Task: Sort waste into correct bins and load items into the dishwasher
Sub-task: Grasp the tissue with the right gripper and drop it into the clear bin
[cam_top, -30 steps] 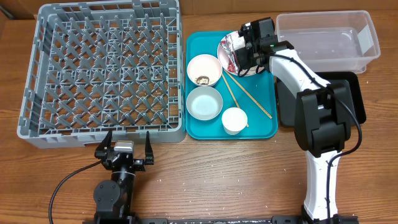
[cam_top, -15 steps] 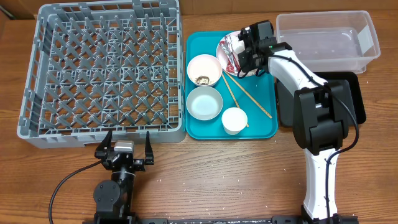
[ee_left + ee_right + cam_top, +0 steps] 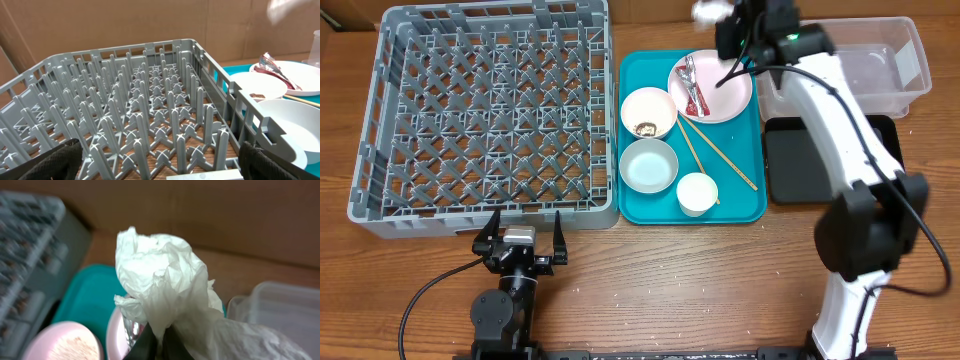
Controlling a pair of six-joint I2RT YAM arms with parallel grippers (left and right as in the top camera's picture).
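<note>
My right gripper [image 3: 719,16] [image 3: 159,341] is shut on a crumpled white paper wrapper [image 3: 706,10] [image 3: 165,280], held high over the far edge of the teal tray [image 3: 740,205]. Below it, the white plate [image 3: 725,95] still carries a silver-and-red scrap [image 3: 691,86]. On the tray lie a bowl with brown food bits [image 3: 649,112], a second bowl [image 3: 648,165], a small cup [image 3: 697,193] and two chopsticks [image 3: 717,152]. My left gripper [image 3: 525,222] [image 3: 157,165] stands open at the near wall of the grey dish rack [image 3: 380,120] [image 3: 150,100].
A clear plastic tub [image 3: 850,65] [image 3: 282,305] stands at the far right. A black tray [image 3: 820,165] lies in front of it, partly under my right arm. The rack holds nothing.
My right gripper shut on the white paper at the plate and lifted it up and away toward the far edge. The left arm has not moved.
</note>
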